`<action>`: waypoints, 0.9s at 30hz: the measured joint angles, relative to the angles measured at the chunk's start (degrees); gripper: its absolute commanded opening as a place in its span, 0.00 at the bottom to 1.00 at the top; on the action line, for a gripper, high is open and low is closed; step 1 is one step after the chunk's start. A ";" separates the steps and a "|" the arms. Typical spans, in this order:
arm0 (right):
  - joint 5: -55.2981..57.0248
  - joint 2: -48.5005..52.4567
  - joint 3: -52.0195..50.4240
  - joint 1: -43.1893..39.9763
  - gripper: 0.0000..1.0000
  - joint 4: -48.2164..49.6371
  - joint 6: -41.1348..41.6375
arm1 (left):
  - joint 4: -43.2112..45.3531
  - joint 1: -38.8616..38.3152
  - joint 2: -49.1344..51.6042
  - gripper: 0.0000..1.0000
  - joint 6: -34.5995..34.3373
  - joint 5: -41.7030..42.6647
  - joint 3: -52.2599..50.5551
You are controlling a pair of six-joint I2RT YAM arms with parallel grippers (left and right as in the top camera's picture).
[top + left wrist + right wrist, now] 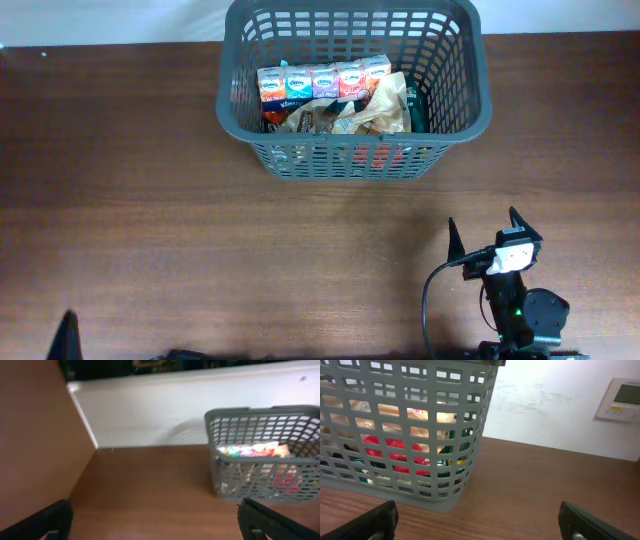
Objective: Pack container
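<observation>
The dark grey slotted container (455, 125) stands at the back middle of the table. It holds a row of small colourful cartons (322, 80) and crumpled snack packs (350, 115). It also shows in the left wrist view (216, 467) and the right wrist view (445, 497). My right gripper (485, 235) is open and empty, near the front right, well short of the container; its fingers show wide apart in the right wrist view (477, 522). My left gripper (155, 520) is open and empty; only one fingertip (66, 335) shows at the front left overhead.
The brown wooden table (150, 200) runs to a white wall (150, 410) at the back. A wooden side panel (35, 435) stands at the left. A white wall controller (620, 400) hangs at the right.
</observation>
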 measured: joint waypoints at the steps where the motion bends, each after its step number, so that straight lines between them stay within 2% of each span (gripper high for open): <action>1: 0.00 0.00 0.00 0.00 0.99 0.00 0.00 | 0.42 1.18 -2.19 0.99 -1.03 0.37 -1.99; 4: 0.00 -0.02 0.00 0.00 0.99 0.00 0.00 | 5.57 4.92 -11.45 0.99 -4.35 1.49 -11.34; 8: 0.02 -0.02 0.00 0.00 0.99 0.02 -0.02 | 21.31 9.55 -25.79 0.99 -6.86 3.78 -28.06; 12: 0.00 -0.02 0.00 0.00 0.99 -0.02 0.00 | 37.29 12.90 -35.98 0.99 -8.02 7.23 -49.35; 14: 0.02 -0.02 0.00 0.00 0.99 0.02 0.00 | 43.87 13.81 -37.64 0.99 -8.24 9.20 -58.25; 17: 0.02 -0.02 0.00 0.00 0.99 0.02 0.02 | 58.60 14.32 -38.49 0.99 -8.55 13.16 -74.99; 22: 0.00 -0.02 0.00 0.00 0.99 -0.02 0.00 | 79.93 14.32 -40.33 0.99 -8.63 16.24 -96.13; 24: 0.02 -0.02 0.00 0.00 0.99 0.02 -0.04 | 87.03 14.32 -41.53 0.99 -8.74 16.74 -102.47; 27: 0.00 -0.02 0.00 0.00 0.99 0.00 -0.02 | 93.11 14.32 -43.95 0.99 -8.79 17.16 -110.60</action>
